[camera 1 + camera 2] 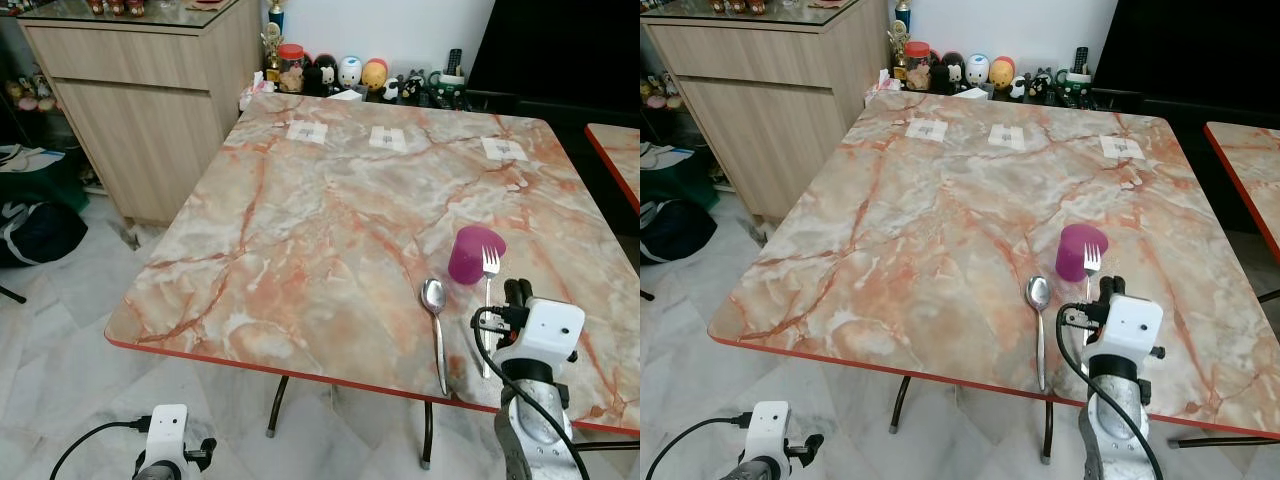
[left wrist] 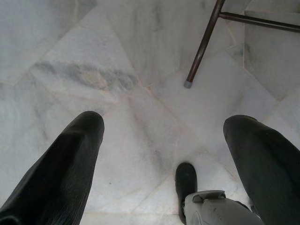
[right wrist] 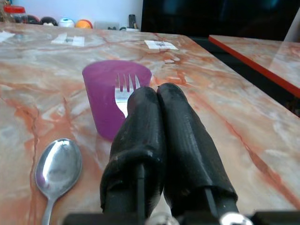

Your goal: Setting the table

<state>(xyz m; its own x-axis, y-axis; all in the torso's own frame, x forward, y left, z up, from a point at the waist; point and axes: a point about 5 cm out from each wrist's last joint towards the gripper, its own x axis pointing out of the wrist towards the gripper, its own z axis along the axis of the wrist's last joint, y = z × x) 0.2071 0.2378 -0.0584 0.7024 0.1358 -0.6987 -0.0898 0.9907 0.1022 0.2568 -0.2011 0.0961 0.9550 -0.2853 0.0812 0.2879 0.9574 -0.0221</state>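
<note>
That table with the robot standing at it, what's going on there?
The robot is setting the marble table. A spoon lies near the table's front edge, beside a fork propped against a purple cup. The right gripper is over the fork's handle with its fingers pressed together; it does not grip the fork. The left gripper hangs open, low over the floor beside the table.
</note>
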